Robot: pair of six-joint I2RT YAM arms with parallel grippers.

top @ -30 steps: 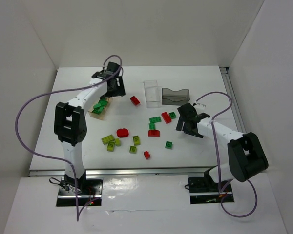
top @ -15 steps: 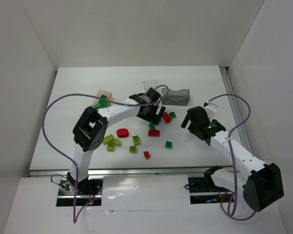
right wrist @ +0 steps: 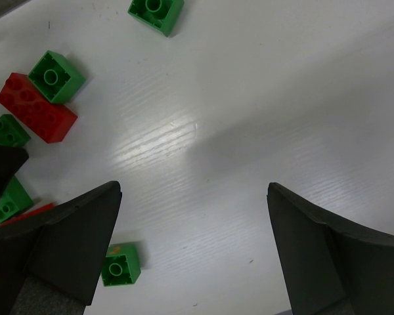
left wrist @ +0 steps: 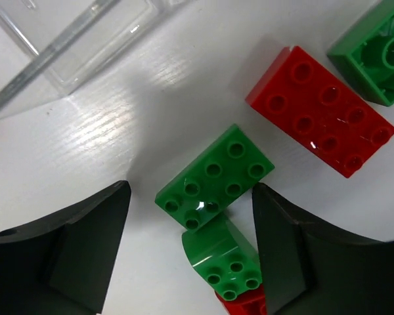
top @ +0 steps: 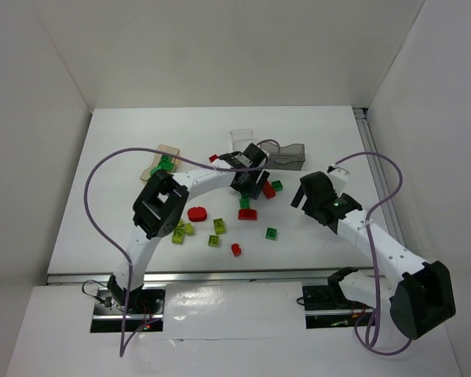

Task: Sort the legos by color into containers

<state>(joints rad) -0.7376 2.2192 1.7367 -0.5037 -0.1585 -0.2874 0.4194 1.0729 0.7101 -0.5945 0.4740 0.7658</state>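
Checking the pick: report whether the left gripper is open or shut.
Open. The left gripper has its fingers wide apart, with a green brick lying in the gap between them.

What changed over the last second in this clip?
The left pincer swung from over the tan container rightward to the middle bricks and now hangs open astride a dark green brick. The right pincer stayed open as its arm shifted a little to the right. Nothing gripped yet; the rounded red brick stayed put.
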